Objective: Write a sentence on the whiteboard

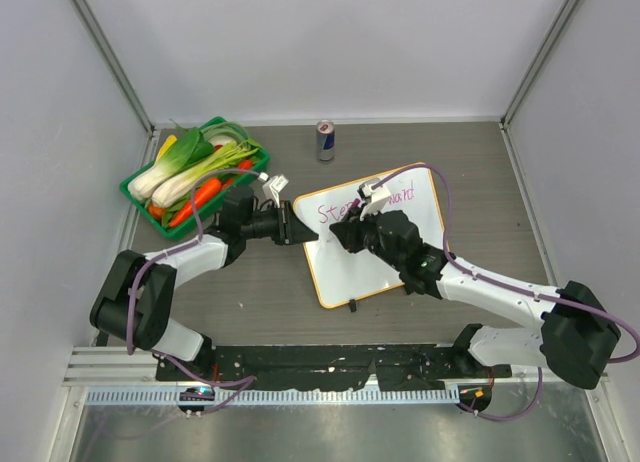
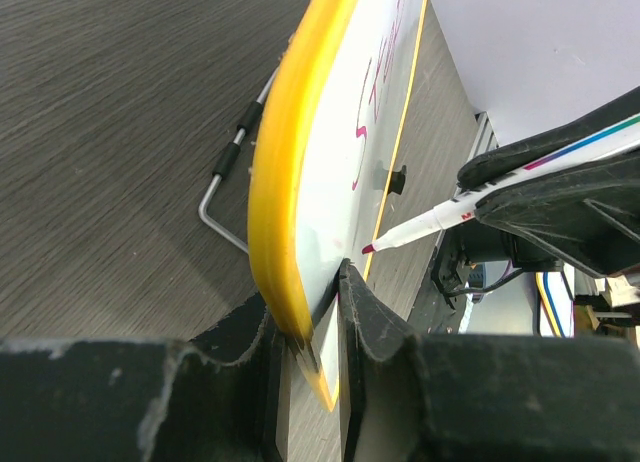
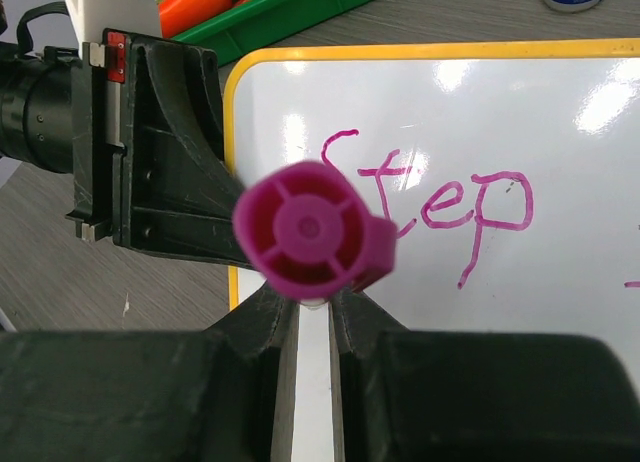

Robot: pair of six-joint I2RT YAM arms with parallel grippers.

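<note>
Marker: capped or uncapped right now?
Uncapped: the marker shows a bare pink tip in the left wrist view, pointing at the whiteboard.

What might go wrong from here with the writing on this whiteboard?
The whiteboard is pinched only at one edge by the left jaws, so marker pressure might pivot or slip it.
The marker tip sits close to those jaws; a stroke there may hit them.
The right arm hangs over the pink writing and may smear it.
</note>
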